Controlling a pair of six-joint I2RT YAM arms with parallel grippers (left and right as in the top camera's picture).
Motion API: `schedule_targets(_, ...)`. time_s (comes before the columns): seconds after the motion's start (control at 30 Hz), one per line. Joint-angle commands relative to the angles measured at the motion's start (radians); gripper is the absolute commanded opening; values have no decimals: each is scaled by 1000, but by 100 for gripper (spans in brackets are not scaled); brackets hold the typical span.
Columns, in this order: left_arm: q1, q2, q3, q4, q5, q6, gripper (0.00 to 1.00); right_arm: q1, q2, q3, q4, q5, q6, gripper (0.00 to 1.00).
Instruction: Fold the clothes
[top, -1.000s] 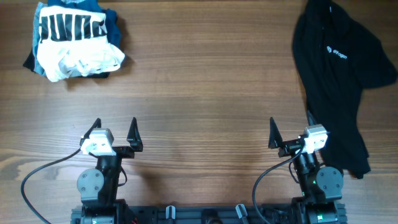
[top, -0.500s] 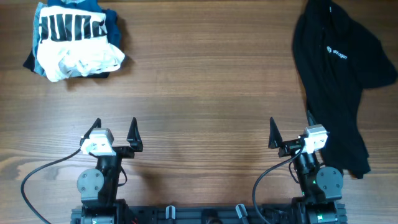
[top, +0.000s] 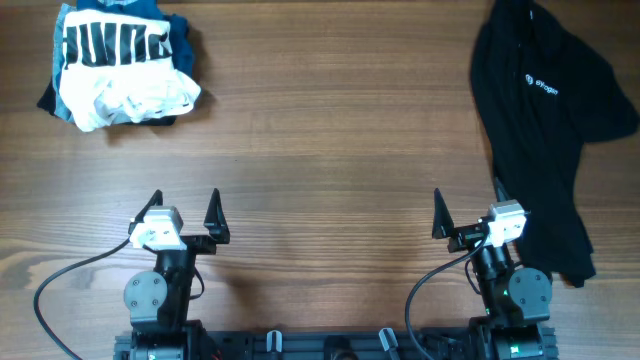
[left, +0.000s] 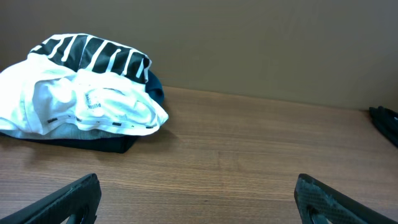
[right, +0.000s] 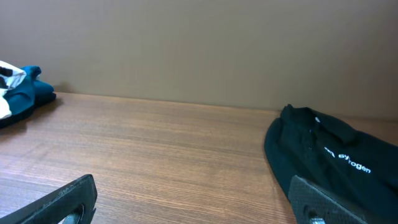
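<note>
Both my left jaws and my right jaws are standing spread wide, holding nothing. The black shirt is lying crumpled along the right edge of the tabletop, its long axis running away from me. It is lying just beside my right jaws, so my right arm is sitting nearer.

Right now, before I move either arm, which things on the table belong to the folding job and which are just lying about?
Part of the job:
- black shirt, crumpled at the far right, white logo showing
- left gripper, open, holding nothing
- right gripper, open, holding nothing

Just lying about:
- white and blue bundle with a striped print, far left corner
</note>
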Motion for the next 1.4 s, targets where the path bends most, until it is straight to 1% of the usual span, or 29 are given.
schedule_targets(0.0, -5, -7, -5, -2, 1, -6, 100, -3, -9, -1, 3, 18, -27, 100)
schedule_targets(0.33, -5, -7, -5, -1, 1, -6, 100, -3, -9, -1, 19, 4, -23, 100)
schedule_targets(0.5, -5, -7, -5, 0, 9, -6, 100, -3, -9, -1, 74, -99, -23, 100)
schedule_targets(0.6, -5, -7, -5, 20, 17, -5, 100, -3, -9, 0, 78, -112, -16, 100)
schedule_targets(0.67, -5, -7, -2, 45, 24, -5, 100, -3, -9, 11, 78, -113, -16, 100)
schedule_targets(0.83, -4, 15, 66, 48, 26, 1, 100, -3, 30, 88, 95, -109, -27, 100)
schedule_targets(0.93, -5, 79, 127, 47, 27, 2, 100, -3, 100, 149, 111, -108, -27, 100)
schedule_targets(1.07, -5, 211, 221, 45, 28, 2, 100, -3, 215, 233, 120, -107, -27, 100)
schedule_targets(1.23, -5, 475, 435, -18, 47, 5, 100, -3, 484, 443, 97, -151, -23, 100)
schedule_targets(1.37, -5, 704, 658, -156, 69, 5, 100, -3, 719, 669, -1, -207, -24, 100)
